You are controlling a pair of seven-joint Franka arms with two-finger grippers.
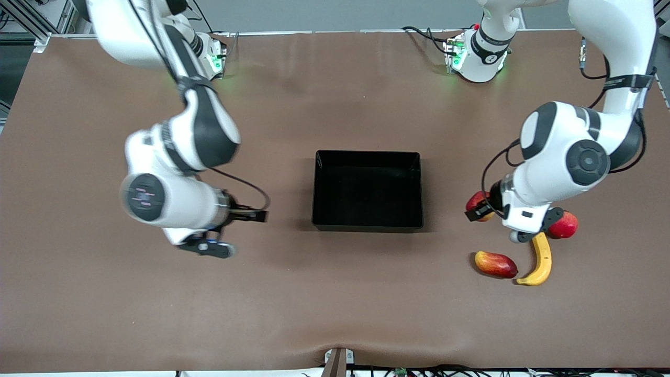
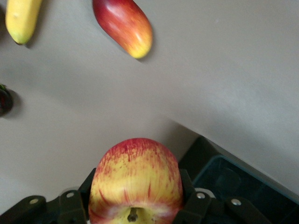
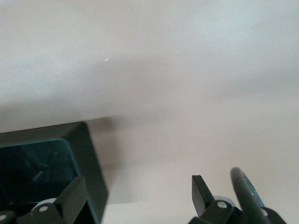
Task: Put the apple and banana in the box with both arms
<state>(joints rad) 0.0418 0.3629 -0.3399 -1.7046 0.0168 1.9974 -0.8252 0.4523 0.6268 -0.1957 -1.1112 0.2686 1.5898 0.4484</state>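
table: brown mat cover | mango-like fruit: red-yellow, lying toward the left arm's end | round red fruit: partly hidden, possibly another apple | cables: along the near edge

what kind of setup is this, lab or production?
Likely a robotics lab: two arms mounted on one brown table, loose cables along its edge, and only fruit such as a banana beside a black box.

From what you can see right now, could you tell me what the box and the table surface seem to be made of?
The box: apparently black plastic, glossy, since its low walls catch reflections. The table: covered by a matte brown sheet, possibly felt or paper; no shine, and a slight ripple near the front edge.
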